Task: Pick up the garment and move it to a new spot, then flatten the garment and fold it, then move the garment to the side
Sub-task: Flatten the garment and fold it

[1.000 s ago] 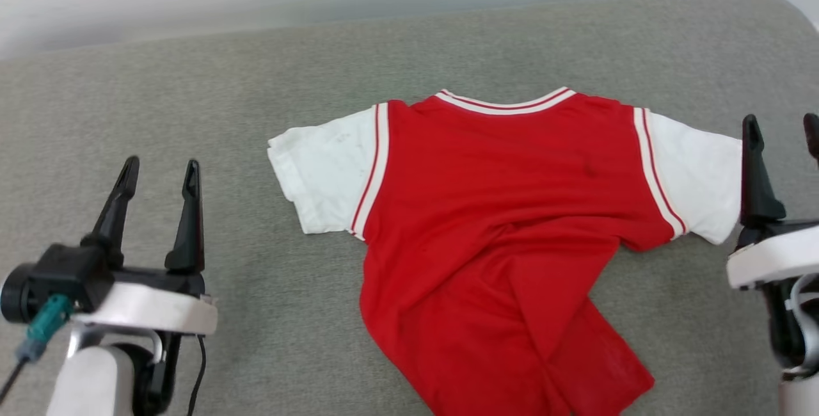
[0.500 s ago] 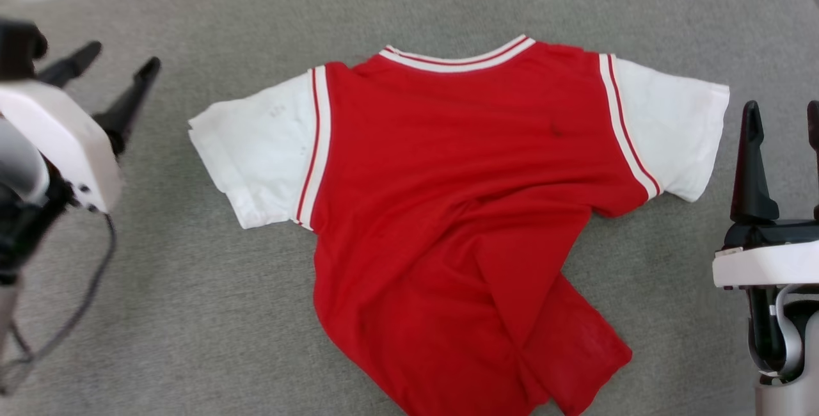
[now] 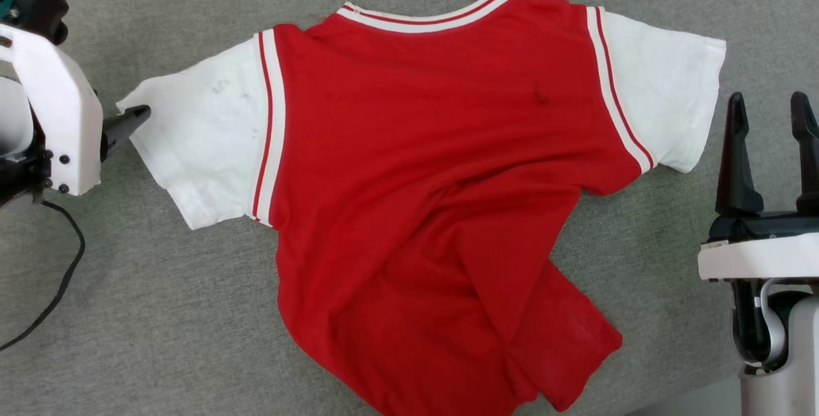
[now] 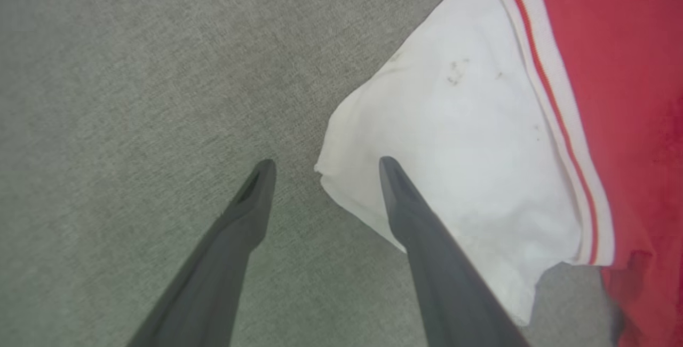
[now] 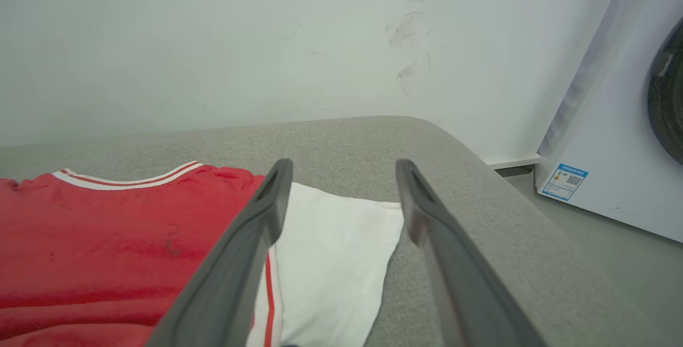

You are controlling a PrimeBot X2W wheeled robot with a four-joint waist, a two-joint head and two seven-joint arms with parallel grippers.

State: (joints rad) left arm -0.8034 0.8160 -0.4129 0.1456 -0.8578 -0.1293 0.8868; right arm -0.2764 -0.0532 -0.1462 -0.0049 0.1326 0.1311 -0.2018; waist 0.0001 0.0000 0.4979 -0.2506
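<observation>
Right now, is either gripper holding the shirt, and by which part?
Nothing is held. The left gripper stands open at the corner of one white sleeve of the garment, not closed on it; the right gripper is open beside the other sleeve.

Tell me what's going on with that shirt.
A two-armed robot is working on a red jersey T-shirt lying on a grey upholstered surface. Its left tool is open at the cuff corner of one white sleeve, straddling the edge; nothing is gripped yet. The right tool sits open beside the other sleeve. The lower hem is rumpled and folded over.
</observation>
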